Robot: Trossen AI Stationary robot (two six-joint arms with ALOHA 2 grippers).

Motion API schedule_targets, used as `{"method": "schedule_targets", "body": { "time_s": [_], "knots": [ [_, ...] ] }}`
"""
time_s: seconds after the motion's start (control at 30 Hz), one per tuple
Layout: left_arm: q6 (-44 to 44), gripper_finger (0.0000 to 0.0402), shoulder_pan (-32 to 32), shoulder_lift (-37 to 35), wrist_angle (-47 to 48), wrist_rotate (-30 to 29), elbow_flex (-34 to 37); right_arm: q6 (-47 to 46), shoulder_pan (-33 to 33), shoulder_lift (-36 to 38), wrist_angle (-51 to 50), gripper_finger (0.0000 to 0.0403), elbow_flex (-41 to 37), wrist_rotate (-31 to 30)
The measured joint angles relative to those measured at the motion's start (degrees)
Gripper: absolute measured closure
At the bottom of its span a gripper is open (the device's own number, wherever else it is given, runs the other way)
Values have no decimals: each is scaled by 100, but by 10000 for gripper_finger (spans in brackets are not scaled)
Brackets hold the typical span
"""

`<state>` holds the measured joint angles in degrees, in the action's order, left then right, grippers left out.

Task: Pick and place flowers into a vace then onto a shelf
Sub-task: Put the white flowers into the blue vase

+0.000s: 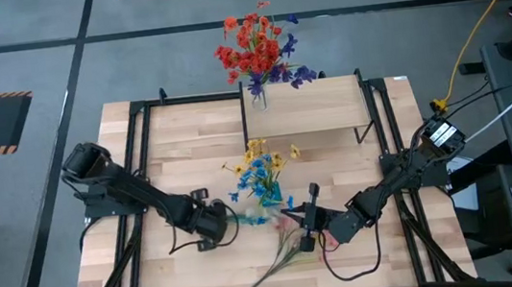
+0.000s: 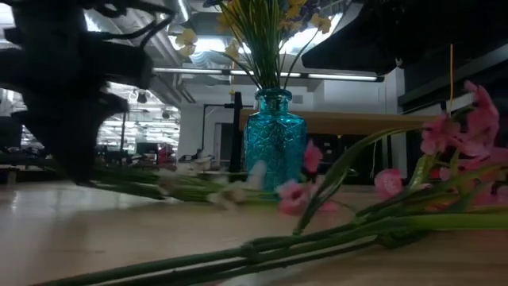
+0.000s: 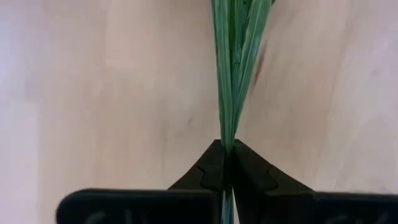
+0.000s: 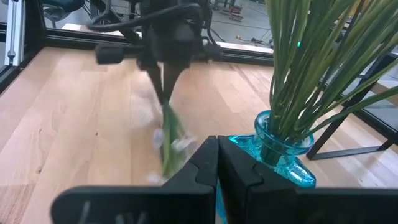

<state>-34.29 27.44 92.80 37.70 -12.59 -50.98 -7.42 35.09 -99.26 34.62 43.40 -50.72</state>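
**Left claw clamped on a bunch of green stalks beside the blue vase**

The left claw (image 1: 224, 218) sits low over the middle of the bench (image 1: 140, 147), its fingers (image 3: 211, 171) pressed together on a thin bundle of green stalks (image 3: 233, 74) that runs straight out from between them. In the low view this white-bloomed bunch (image 2: 198, 189) lies close to the wood, its pale blooms toward the blue glass vase (image 2: 274, 139).

The vase stands upright just right of the left claw, with yellow and blue flowers (image 1: 261, 167) already in it. The right claw (image 1: 310, 213) is just right of the vase on the near side, its fingers (image 4: 202, 165) closed together with nothing between them.

A bunch of pink flowers (image 2: 444, 159) lies flat on the near part of the bench, stalks trailing toward the near-left.

The shelf (image 1: 315, 108) stands at the far edge of the bench. At its far-left corner stands a clear vase of red and purple flowers (image 1: 255, 52).
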Motion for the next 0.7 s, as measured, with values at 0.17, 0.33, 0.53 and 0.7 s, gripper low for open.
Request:
{"method": "schedule_targets", "body": {
  "time_s": [0.17,0.33,0.53,0.7],
  "knots": [
    [-417,391,172,-312,651,-98,0,-2,0,0,-18,389,0,0],
    [-339,392,415,-527,688,-164,-9,-7,0,0,-21,389,0,0],
    [178,391,815,-709,449,-281,0,-133,0,0,-28,389,0,0],
    [206,394,1070,-741,384,-41,4,-131,0,0,-26,389,-2,0]
  ]
}}
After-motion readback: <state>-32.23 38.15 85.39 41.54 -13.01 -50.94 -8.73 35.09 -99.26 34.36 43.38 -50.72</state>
